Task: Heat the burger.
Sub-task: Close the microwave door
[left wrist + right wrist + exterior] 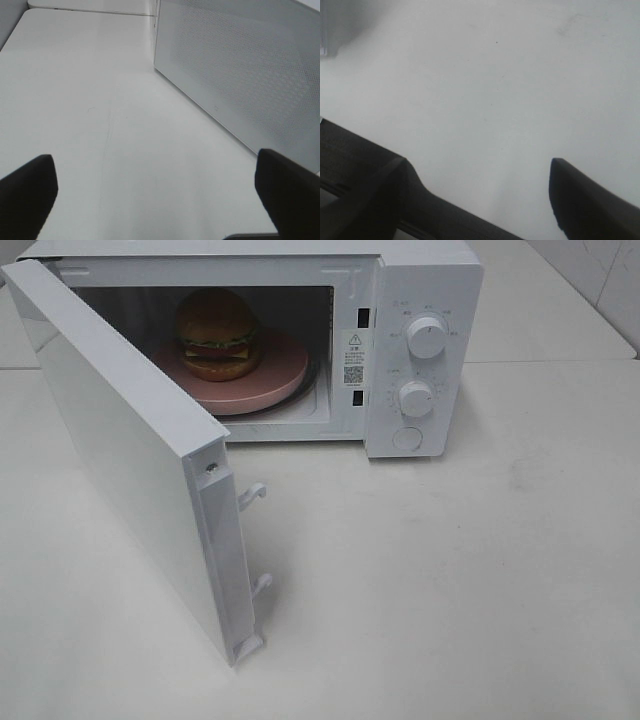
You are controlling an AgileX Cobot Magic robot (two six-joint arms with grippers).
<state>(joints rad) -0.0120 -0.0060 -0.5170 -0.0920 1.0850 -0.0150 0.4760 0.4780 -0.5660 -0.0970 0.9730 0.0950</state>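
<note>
A broad white matte table carries everything. On it stands a white box-shaped microwave oven, its cavity facing the exterior camera. The microwave's flat white door is hinged on the left of the cavity and swung fully out, so its free edge points away from the oven front.

In the left wrist view, the left gripper hovers over bare table, and a white panel with a fine dotted mesh pattern stands beside it. Its two dark fingers are spread wide apart with nothing between them. In the right wrist view, the right gripper is also parted over plain table, and its dark fingers grasp nothing. Where it sits relative to the microwave I cannot tell.

Inside the microwave cavity lies a flat round pink plate. The burger, which has a glossy brown domed bun, green lettuce and dark filling, sits on the plate, toward the cavity's left rear.

On the microwave's control strip, right of the cavity, are two round white knobs, one upper and one lower, with a round white button beneath them. A small printed sticker marks the cavity's right frame. Two small white latch hooks stick out from the door's free edge.
</note>
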